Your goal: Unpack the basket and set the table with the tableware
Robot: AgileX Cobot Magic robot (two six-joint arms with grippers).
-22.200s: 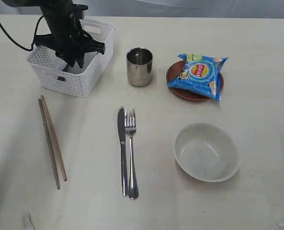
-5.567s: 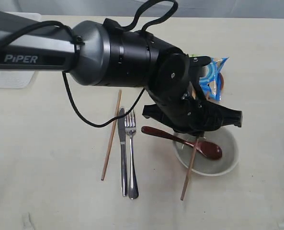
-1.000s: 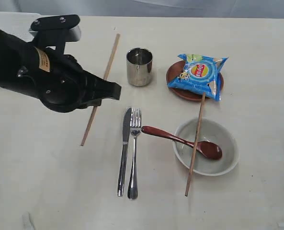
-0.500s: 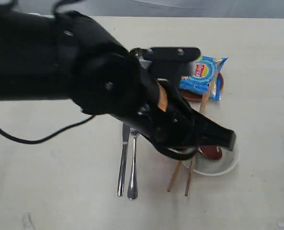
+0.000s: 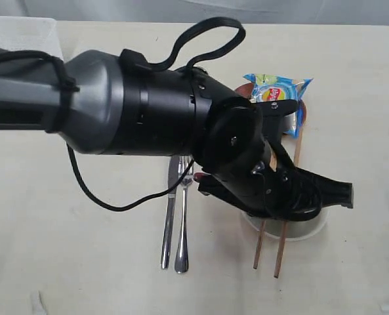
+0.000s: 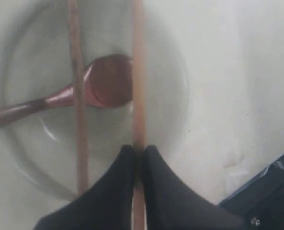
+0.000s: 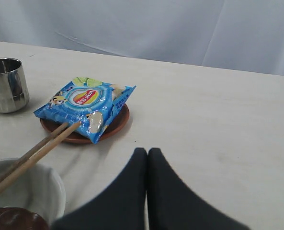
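Jutting from left hand [image 6: 138,150]: chopstick [image 6: 137,72]

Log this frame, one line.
left pincer: shut on chopstick over bowl | second chopstick: across bowl | spoon: in bowl | right pincer: shut, empty

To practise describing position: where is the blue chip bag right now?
The blue chip bag lies on the brown plate, right of centre in the exterior view, just beyond the bowl.

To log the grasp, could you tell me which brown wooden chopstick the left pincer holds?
The brown wooden chopstick clamped in the left pincer; the other chopstick lies free, crossing the reddish-brown wooden spoon.
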